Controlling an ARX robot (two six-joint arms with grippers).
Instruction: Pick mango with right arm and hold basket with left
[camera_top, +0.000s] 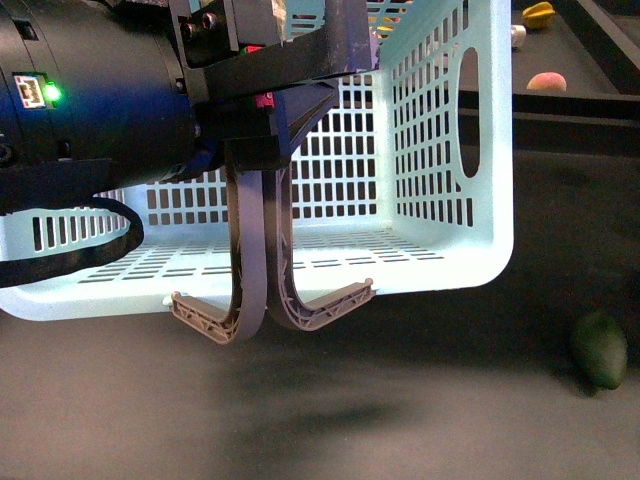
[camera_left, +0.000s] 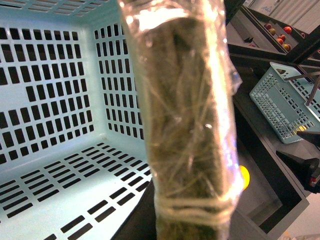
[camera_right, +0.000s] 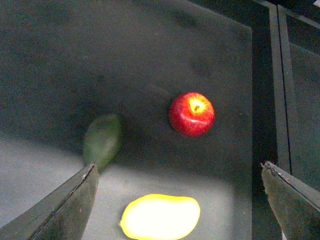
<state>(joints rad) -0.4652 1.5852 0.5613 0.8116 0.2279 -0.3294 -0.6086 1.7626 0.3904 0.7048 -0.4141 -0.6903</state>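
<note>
The turquoise basket (camera_top: 440, 150) hangs tilted off the dark surface, its open side towards the front camera. Its two grey-brown handles (camera_top: 262, 290) run up into my left gripper (camera_top: 260, 140), which is shut on them. The left wrist view shows the basket's slotted inside (camera_left: 60, 100) behind a blurred brown bar wrapped in clear film (camera_left: 185, 125). In the right wrist view the yellow mango (camera_right: 160, 216) lies on the dark surface between my right gripper's (camera_right: 178, 165) two fingers (camera_right: 65, 205), which stand wide open and clear of it.
A red apple (camera_right: 192, 114) and a dark green oval fruit (camera_right: 102, 140) lie just beyond the mango; the green fruit (camera_top: 600, 348) also shows in the front view. A second turquoise basket (camera_left: 285, 105) stands on a side shelf. Small fruits (camera_top: 546, 82) sit at the back right.
</note>
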